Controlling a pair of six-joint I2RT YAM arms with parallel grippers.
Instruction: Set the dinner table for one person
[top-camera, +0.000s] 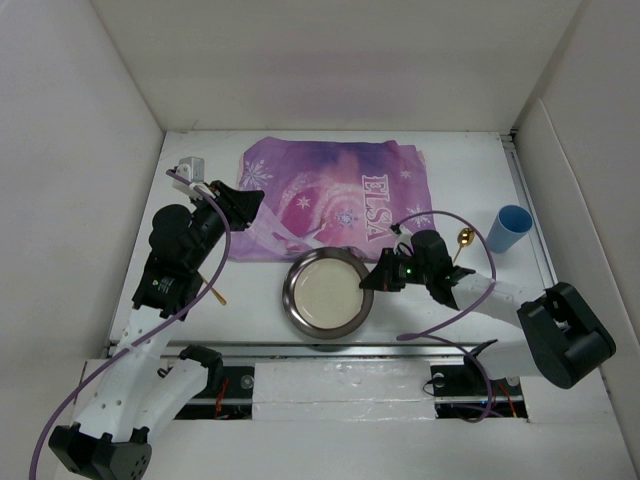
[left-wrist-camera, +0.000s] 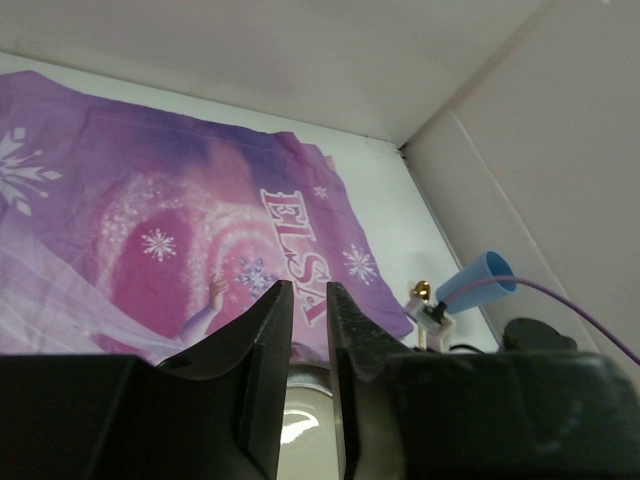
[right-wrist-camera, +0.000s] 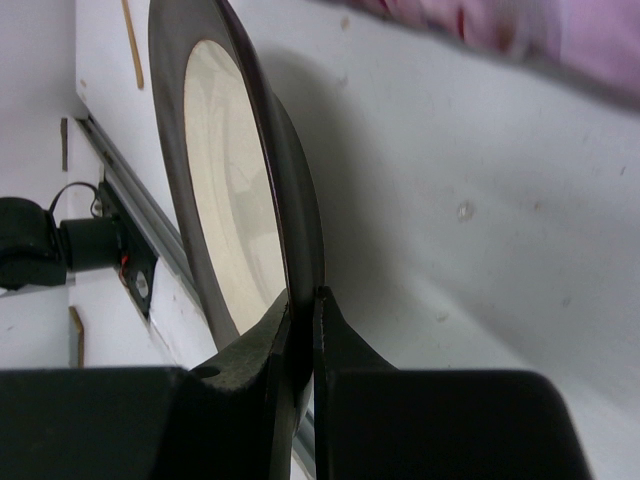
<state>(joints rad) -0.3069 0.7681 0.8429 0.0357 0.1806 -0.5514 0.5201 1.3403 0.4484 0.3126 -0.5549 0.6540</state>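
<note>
I see the white table (top-camera: 470, 170) from above. A purple placemat (top-camera: 330, 195) lies at its far middle. A metal-rimmed plate (top-camera: 291, 305) sits nearer, at the mat's near edge. My right gripper (top-camera: 372, 280) is clamped on the plate's right rim. My left gripper (top-camera: 250, 203), fingers a narrow slit apart, is at the mat's left edge. A blue cup (top-camera: 509, 231) is at the right, with a gold spoon (top-camera: 465, 238) beside it.

Plate (top-camera: 325, 292) glossy metal rim; placemat (top-camera: 320, 185) soft cloth.

You have the placemat (top-camera: 330, 195) on the table's (top-camera: 470, 160) back half, the plate (top-camera: 328, 293) just before it, the cup (top-camera: 509, 230) far right, the spoon (top-camera: 464, 240) between.
</note>
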